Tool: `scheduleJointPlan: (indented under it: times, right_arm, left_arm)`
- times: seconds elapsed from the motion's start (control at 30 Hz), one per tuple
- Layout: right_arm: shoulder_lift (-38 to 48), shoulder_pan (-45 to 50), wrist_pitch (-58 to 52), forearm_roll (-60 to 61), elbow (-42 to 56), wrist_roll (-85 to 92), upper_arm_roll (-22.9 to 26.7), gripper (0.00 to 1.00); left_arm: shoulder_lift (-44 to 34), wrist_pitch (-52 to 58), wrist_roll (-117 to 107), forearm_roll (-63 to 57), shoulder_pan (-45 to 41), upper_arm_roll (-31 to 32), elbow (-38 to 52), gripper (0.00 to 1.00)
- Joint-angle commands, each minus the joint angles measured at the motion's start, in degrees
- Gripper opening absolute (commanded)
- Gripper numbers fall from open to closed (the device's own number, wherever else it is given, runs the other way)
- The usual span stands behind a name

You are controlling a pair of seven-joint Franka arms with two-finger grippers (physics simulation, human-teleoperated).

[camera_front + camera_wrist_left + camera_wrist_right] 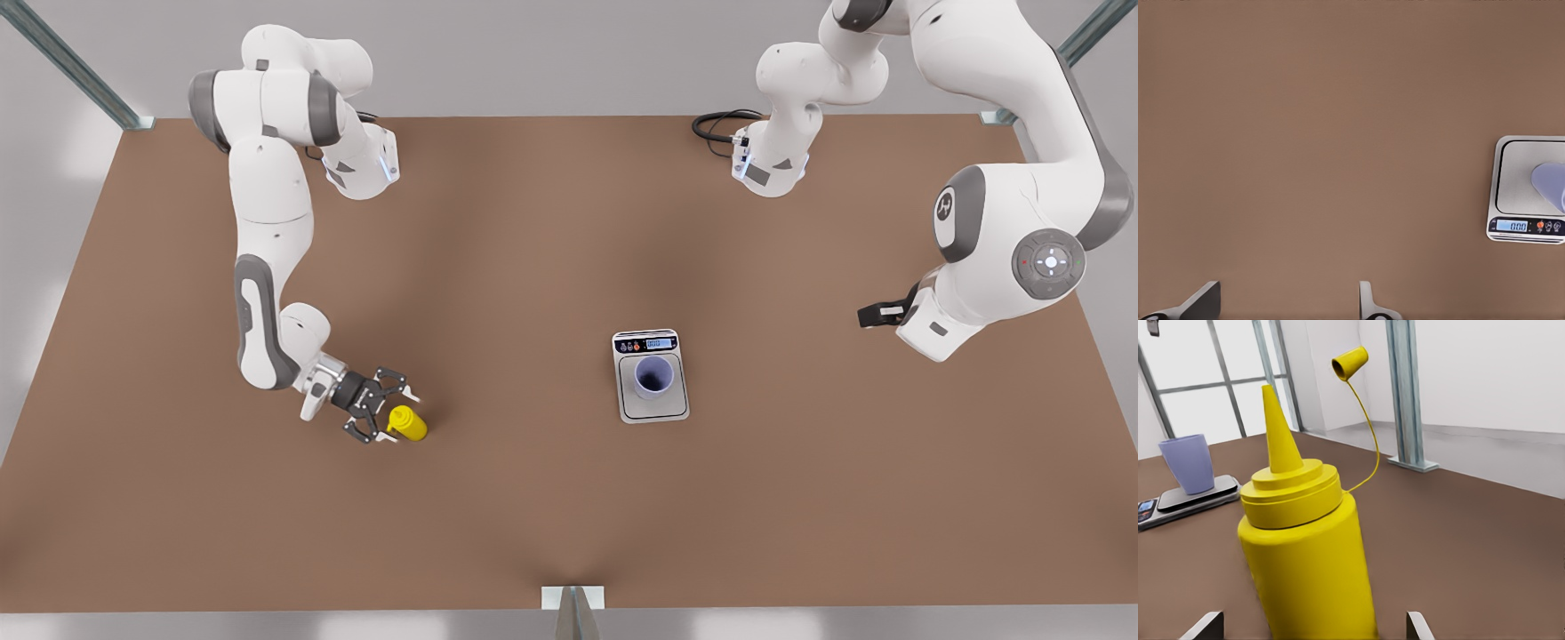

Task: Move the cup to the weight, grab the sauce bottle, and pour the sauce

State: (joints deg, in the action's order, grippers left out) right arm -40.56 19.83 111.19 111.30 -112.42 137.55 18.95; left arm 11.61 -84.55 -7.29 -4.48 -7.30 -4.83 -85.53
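On the square steel weight (653,407) stands the tapered cup (653,375); right hand (385,417) wide around the sauce bottle (408,423).

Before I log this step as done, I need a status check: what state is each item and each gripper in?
Lavender-purple tumbler cup: upright, on the scale's plate.
Silver-grey digital kitchen scale: flat on the brown table, display lit.
Yellow squeeze sauce bottle: upright on the table, tethered cap off the nozzle.
Right gripper: open, fingers either side of the bottle.
Left gripper: open, holding nothing, high above the table.
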Motion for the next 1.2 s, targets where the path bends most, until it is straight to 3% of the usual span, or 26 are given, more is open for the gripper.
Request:
scheduleJointPlan:
  times: [0.0, 0.47, 0.63, 0.7, 0.73, 0.8, 0.83, 0.9, 1.0, 1.03, 1.1, 1.17]
  right_arm:
    - [0.0, 0.0, 0.0, 0.0, -0.1, 0.0, 0.0, 1.0]
    - [4.2, -3.1, -4.5, -2.5, -9.0, 3.9, 0.2, 1.0]
    - [6.7, -13.0, -9.1, -15.2, -13.3, 5.8, 0.3, 1.0]
    - [10.1, -20.6, -9.7, -27.3, -12.4, 3.4, 0.6, 1.0]
    - [12.9, -25.8, -10.0, -39.9, -6.9, -6.4, 0.6, 1.0]
    - [16.0, -25.2, -10.2, -59.6, 12.9, -40.3, 1.9, 1.0]
    - [15.5, -21.6, -11.6, -65.5, 22.2, -55.8, 1.8, 1.0]
    - [15.0, -17.5, -11.2, -74.1, 30.2, -76.7, 1.8, 1.0]
    - [16.1, -12.0, -9.7, -92.7, 33.5, -104.8, 1.7, 1.0]
    - [18.2, -13.2, -9.7, -101.4, 33.2, -115.1, -2.9, 1.0]
    - [21.9, -15.0, -10.3, -105.8, 30.4, -124.5, -6.8, 1.0]
    - [25.4, -14.6, -13.5, -105.9, 29.3, -128.1, -7.7, 1.0]
  left_arm:
    - [0.0, 0.0, 0.0, 0.0, 0.0, 0.0, 0.0, 1.0]
    - [0.0, -0.1, 0.0, 0.0, 0.0, 0.0, 0.0, 1.0]
    - [0.0, -0.2, 0.0, 0.0, 0.0, 0.0, 0.0, 1.0]
    - [0.0, -0.2, 0.0, 0.0, 0.0, 0.0, 0.0, 1.0]
    - [0.0, -0.1, 0.0, 0.0, 0.0, 0.0, 0.0, 1.0]
    - [0.0, -0.2, 0.0, 0.0, 0.0, 0.0, 0.0, 1.0]
    - [0.1, -0.2, 0.0, 0.0, 0.0, 0.0, 0.0, 1.0]
    - [0.1, -0.3, 0.0, 0.0, 0.0, 0.0, 0.0, 1.0]
    - [0.1, -0.4, 0.0, 0.0, 0.0, 0.0, 0.0, 1.0]
    - [0.1, -0.3, 0.0, 0.0, 0.0, 0.0, 0.0, 1.0]
    - [0.0, -0.2, 0.0, 0.0, 0.0, 0.0, 0.0, 1.0]
    - [0.0, -0.3, 0.0, 0.0, 0.0, 0.0, 0.0, 1.0]
